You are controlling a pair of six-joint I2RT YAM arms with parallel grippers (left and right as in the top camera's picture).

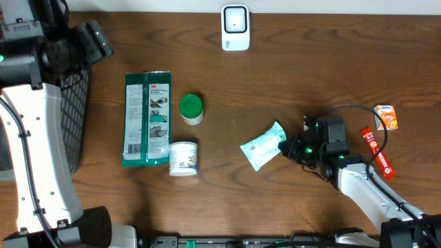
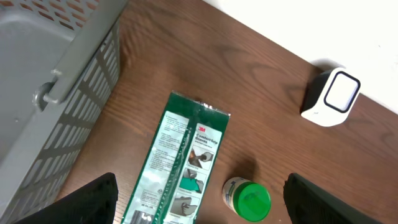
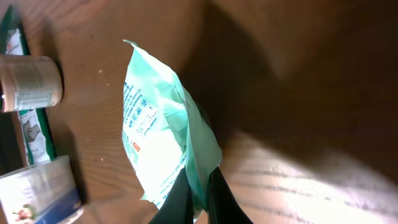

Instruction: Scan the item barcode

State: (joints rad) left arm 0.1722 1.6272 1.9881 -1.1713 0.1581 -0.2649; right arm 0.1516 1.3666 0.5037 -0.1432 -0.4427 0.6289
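Right jaws pinched tight on the mint-green pouch (image 3: 165, 124) | left jaws spread wide over the bench (image 1: 275, 83) | green pack (image 2: 186, 162) said "3M" | pouch text was unreadable tbh

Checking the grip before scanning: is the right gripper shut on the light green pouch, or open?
Shut. In the wrist view the right gripper pinches the pouch at its edge, with no gap.

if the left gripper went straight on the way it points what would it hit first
Probably the green packet, flat on the table and centred ahead of the open left gripper; the green-lidded bottle sits just beside that line, depth unclear.
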